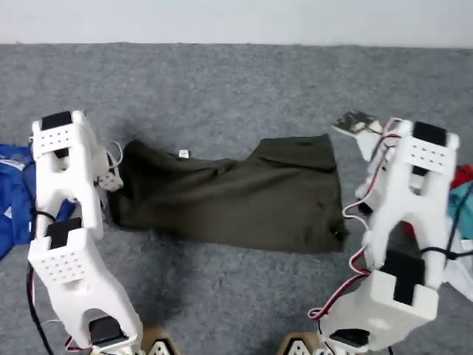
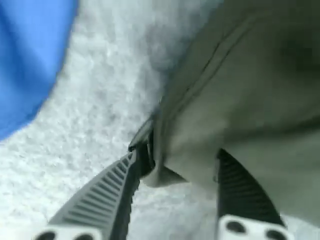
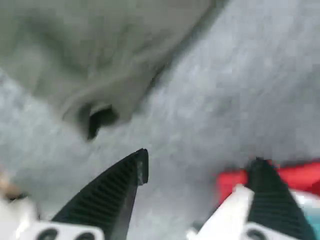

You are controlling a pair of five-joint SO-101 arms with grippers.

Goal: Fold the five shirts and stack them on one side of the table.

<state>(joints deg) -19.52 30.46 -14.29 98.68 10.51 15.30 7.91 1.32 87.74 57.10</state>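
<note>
1. A blue shirt (image 1: pixel 11 192) is lying bunched on the outer side of the left gripper (image 2: pixel 179 156), apart from its fingers and waiting its turn.
2. The left gripper is standing with its fingers spread, straddling the near end of the olive shirt (image 1: pixel 251 200). A fold of the hem is sitting between the fingers and seems to be brushing one of them, but nothing is being clamped.
3. The olive shirt is lying on the grey table (image 1: pixel 222 81) between the two grippers. It is rumpled at the end under the left gripper and flatter toward the right one. By its look it is going to behave as soft, light, limp cloth, sagging wherever it is unsupported. The carpet-like surface is likely to make it drag rather than slide. The best hold is probably a corner or the doubled hem, pinching every layer at once so the lower one does not peel away.
4. The right gripper (image 3: pixel 200 159) is hanging with its fingers apart over bare table. The shirt's corner is lying just ahead of the fingertips and not touching them.
5. A red garment (image 3: pixel 300 175) is lying just beside one finger on the right gripper's outer side, with teal cloth (image 1: pixel 460 203) next to it.
</note>
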